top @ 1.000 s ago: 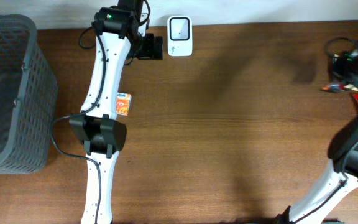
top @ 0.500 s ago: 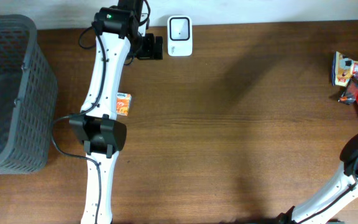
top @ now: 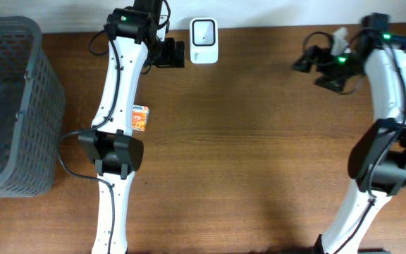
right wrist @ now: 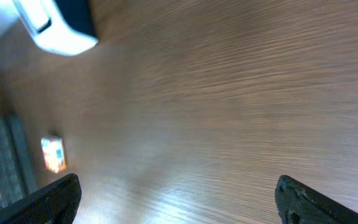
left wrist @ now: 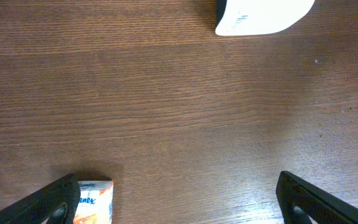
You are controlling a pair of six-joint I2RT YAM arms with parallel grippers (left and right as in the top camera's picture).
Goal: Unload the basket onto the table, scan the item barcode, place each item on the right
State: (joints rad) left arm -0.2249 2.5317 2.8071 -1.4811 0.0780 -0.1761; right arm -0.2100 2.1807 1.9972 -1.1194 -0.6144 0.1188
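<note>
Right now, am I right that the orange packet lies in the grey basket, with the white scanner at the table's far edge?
Not quite: the packet lies on the table, outside the basket, as the overhead view shows. The scanner is indeed at the far edge.

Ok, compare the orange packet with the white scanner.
The orange packet is printed; the white scanner is plain with a dark-framed window. The packet looks smaller than the scanner. The packet lies out on the table, the scanner at its far edge. Neither is held.

The brown wooden table carries a grey mesh basket at its left edge, a white scanner at the far edge, and a small orange box left of centre.
</note>
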